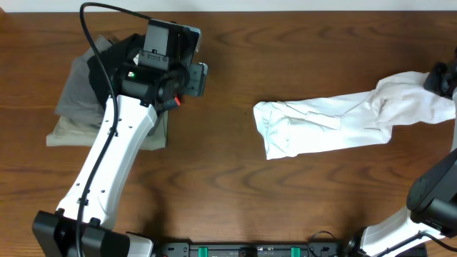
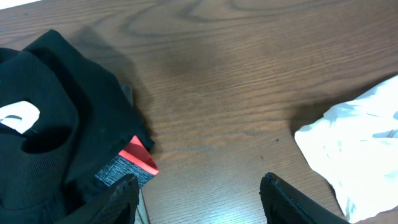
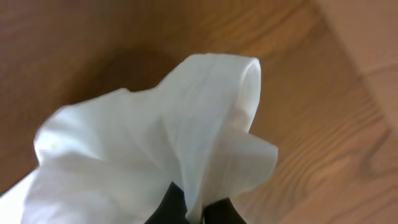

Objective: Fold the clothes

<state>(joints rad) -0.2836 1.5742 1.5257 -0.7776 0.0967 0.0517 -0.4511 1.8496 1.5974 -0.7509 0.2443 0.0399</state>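
The white T-shirt (image 1: 335, 121) lies bunched in a long strip across the right half of the wooden table; its graphic is hidden. My right gripper (image 1: 444, 77) at the far right edge is shut on the shirt's right end, and the cloth (image 3: 155, 155) bulges out from between the black fingers (image 3: 196, 208) in the right wrist view. My left gripper (image 1: 194, 77) is open and empty at the upper left, over bare wood next to the garment pile. In the left wrist view its fingers (image 2: 199, 199) frame bare table, with the shirt's left end (image 2: 354, 149) at the right.
A pile of folded garments lies at the upper left: a black one (image 1: 114, 61) (image 2: 56, 137) with a red tag (image 2: 140, 155) on top of grey ones (image 1: 78, 107). The left arm (image 1: 107, 164) crosses over the pile. The table's far edge (image 1: 285, 6) runs along the top.
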